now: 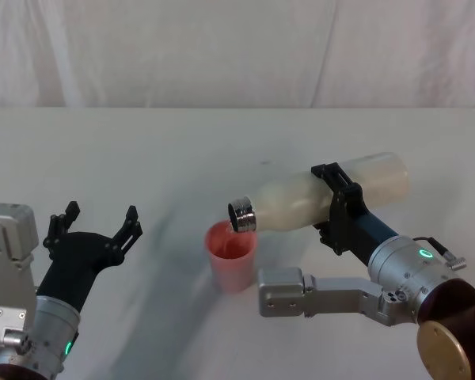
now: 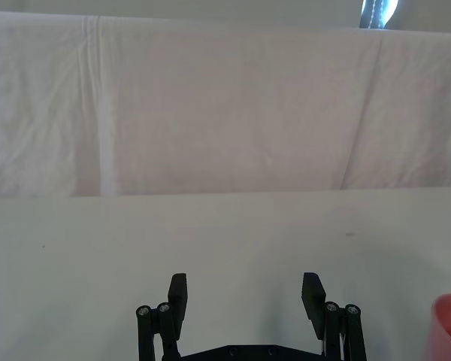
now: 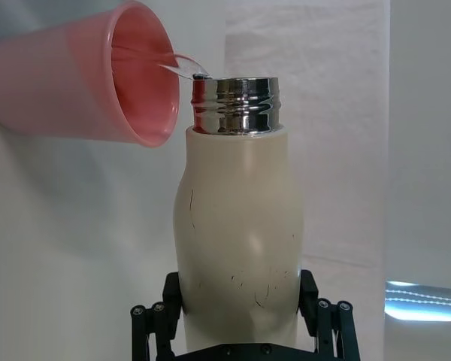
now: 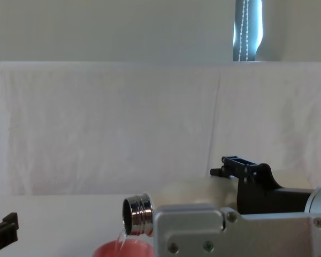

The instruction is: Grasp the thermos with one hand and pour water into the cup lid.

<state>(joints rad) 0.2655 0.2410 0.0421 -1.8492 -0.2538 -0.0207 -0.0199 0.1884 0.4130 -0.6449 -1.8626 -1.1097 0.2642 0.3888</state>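
- Left gripper (image 1: 95, 224): black, fingers spread apart, holding nothing, low over the white table (image 1: 158, 150), to the left of the cup lid and apart from it.
- Cup lid (image 1: 231, 255): small round pink-red cup, upright on the table.
- Right gripper (image 1: 338, 207): black, clamped around the thermos body, right of the cup lid.
- Thermos (image 1: 324, 194): tall cream-white matte bottle, tipped nearly horizontal; its shiny threaded steel neck (image 1: 242, 215) sits just above the cup lid's rim.
- Water (image 3: 182, 66): thin clear stream running from the neck into the cup lid.

Right end effector (image 1: 338, 208) reaching forward at mid-right, wrist rolled sideways, 2 black fingers clamped around the thermos (image 1: 324, 199) body, forearm angled in from lower right, left end effector (image 1: 95, 224) low at left, fingers spread wide, gripping nothing
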